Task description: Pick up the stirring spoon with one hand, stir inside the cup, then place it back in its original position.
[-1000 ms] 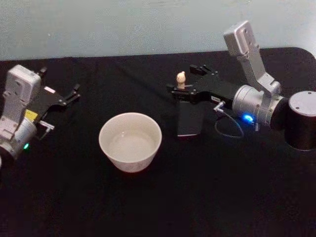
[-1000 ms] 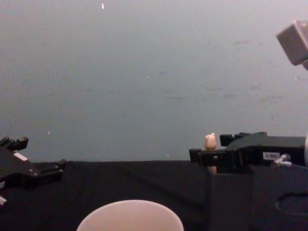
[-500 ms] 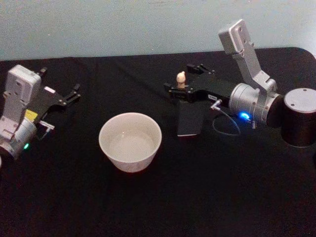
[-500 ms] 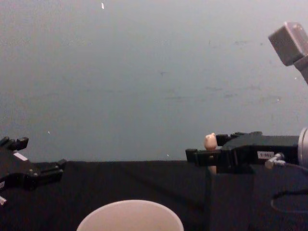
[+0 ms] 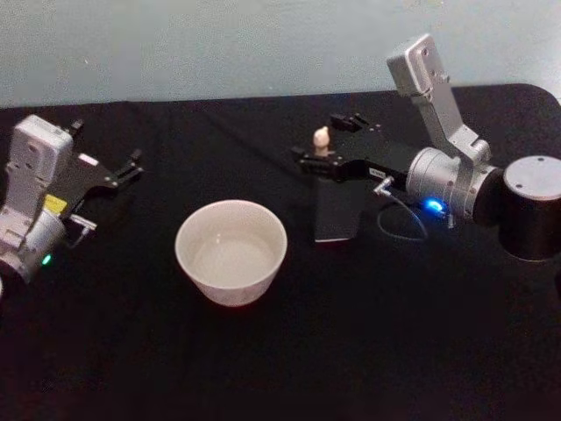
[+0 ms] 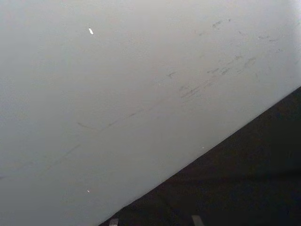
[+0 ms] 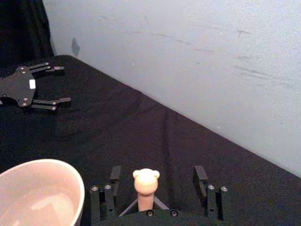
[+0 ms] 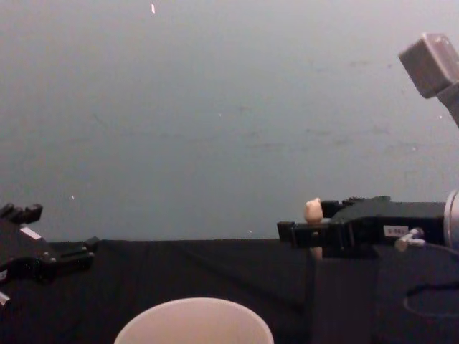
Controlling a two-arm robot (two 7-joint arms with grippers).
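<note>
Stage: right gripper (image 7: 157, 172), jaws wide, straddles the stirring spoon (image 7: 146, 181); grasp pending. Lifting, stirring the cup (image 5: 230, 250) and returning remain. Idle left gripper (image 7: 62, 84): jaws wide.

We see dim, flat light: pale wall (image 5: 219, 44) brightest, black tablecloth (image 5: 289, 368) swallows shadows, soft sheen inside the cup (image 5: 230, 250).

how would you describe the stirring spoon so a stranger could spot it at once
On the black-covered table, look right of the wide round cream cup to the dark grey box. A small beige knob sticks up from it, framed by the open black right gripper. That knob tops the stirring spoon, the only pale thing among those dark parts.
</note>
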